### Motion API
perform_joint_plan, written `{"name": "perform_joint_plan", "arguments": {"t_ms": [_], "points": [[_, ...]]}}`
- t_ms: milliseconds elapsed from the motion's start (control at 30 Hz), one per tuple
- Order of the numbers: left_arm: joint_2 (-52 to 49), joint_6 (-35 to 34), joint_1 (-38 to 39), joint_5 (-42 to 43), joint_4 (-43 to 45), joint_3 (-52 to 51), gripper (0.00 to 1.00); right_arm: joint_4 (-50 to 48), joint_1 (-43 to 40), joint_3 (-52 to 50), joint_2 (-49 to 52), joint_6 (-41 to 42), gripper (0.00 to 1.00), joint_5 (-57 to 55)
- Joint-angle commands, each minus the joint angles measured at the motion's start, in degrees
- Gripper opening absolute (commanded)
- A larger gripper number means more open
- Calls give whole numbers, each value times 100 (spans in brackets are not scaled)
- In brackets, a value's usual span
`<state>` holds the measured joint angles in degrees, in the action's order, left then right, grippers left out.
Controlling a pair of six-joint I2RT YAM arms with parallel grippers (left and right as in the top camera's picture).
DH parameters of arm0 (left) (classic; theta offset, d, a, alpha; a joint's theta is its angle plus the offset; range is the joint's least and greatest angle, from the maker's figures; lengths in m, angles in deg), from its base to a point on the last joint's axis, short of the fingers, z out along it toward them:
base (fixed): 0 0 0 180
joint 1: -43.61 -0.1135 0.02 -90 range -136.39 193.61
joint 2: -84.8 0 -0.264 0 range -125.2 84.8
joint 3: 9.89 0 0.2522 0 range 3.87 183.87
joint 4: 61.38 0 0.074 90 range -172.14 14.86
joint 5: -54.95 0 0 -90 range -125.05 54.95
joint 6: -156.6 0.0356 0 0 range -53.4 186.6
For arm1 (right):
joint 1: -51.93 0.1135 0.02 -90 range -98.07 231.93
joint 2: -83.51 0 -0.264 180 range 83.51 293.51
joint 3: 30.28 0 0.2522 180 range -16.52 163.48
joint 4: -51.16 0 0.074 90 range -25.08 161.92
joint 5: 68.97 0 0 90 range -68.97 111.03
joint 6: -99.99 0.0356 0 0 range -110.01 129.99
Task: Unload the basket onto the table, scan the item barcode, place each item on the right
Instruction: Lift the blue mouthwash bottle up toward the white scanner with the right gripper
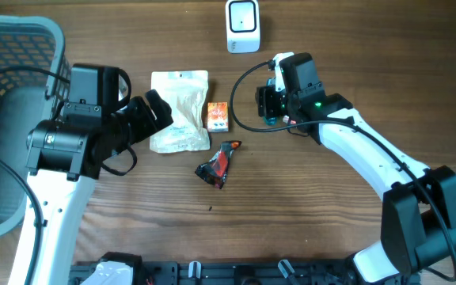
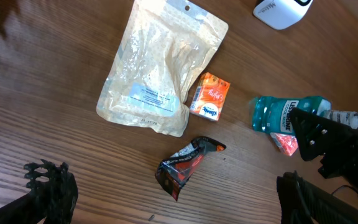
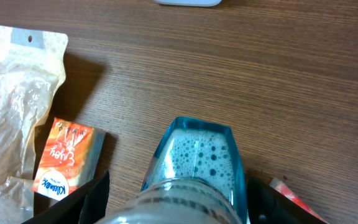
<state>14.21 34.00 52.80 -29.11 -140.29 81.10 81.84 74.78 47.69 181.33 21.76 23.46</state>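
Observation:
A blue mouthwash bottle [image 1: 270, 105] stands on the table in front of the white scanner [image 1: 242, 25]. My right gripper [image 3: 179, 190] straddles the bottle [image 3: 197, 155], one finger on each side. A strip of wood still shows between the left finger and the bottle, so the jaws are open around it. The left wrist view shows the same bottle [image 2: 278, 115] under the black right gripper [image 2: 328, 140]. My left gripper [image 1: 155, 111] hovers open over the pouch area with nothing between its fingers [image 2: 51, 186].
A pale pouch [image 1: 180, 111], a small orange pack [image 1: 218, 115] and a crumpled dark wrapper [image 1: 218, 164] lie mid-table. A grey basket [image 1: 6, 119] stands at the left edge. A small red packet [image 3: 291, 196] lies beside the bottle.

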Motion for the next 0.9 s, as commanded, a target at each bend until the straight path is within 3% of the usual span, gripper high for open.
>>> {"name": "perform_joint_plan", "arguments": {"t_ms": [0,467,600,867], "points": [[9,85,-31,66,13,50,100,-39,17,-22,22,205,64,-404],[9,87,-31,66,13,50,100,-264,17,-22,291,343,54,-280],[9,85,-31,66,13,50,100,-382,17,9,284,393,42,-280],[9,85,-31,66,13,50,100,-396,11,273,232,688,34,-280]]}}
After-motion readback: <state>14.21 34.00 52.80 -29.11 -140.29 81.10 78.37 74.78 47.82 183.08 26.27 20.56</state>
